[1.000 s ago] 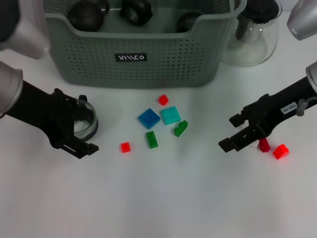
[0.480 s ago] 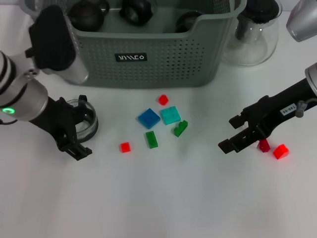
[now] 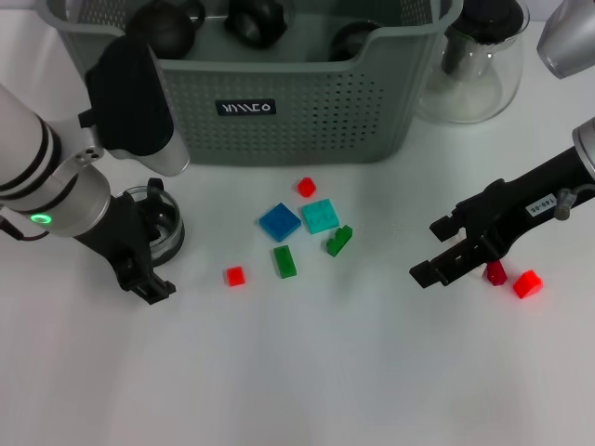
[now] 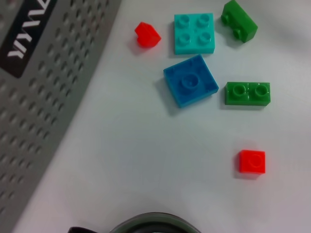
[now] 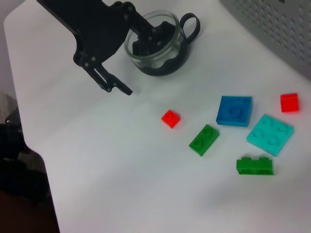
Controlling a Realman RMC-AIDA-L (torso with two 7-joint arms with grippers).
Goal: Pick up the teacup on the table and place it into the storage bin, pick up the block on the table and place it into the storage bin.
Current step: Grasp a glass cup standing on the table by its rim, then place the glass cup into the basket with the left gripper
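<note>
The glass teacup [image 3: 173,229] with a dark base stands left of centre on the table, also in the right wrist view [image 5: 163,51]. My left gripper [image 3: 156,253] is open at it, one finger reaching into the cup and the other outside its near wall. Several blocks lie mid-table: blue [image 3: 279,221], teal [image 3: 320,216], two green [image 3: 284,261] [image 3: 339,241] and two red [image 3: 234,275] [image 3: 306,187]. The grey-green storage bin [image 3: 279,111] stands behind them. My right gripper [image 3: 429,249] is open and empty at the right, just left of two more red blocks [image 3: 527,283].
A clear glass pitcher [image 3: 474,79] with a black lid stands to the right of the bin. Dark round teaware [image 3: 165,26] lies inside the bin. The left arm's white and black forearm [image 3: 130,93] hangs in front of the bin's left corner.
My left arm has swung round, its forearm now in front of the bin's left corner, and the gripper has shifted slightly at the teacup. The right arm and the blocks have not moved.
</note>
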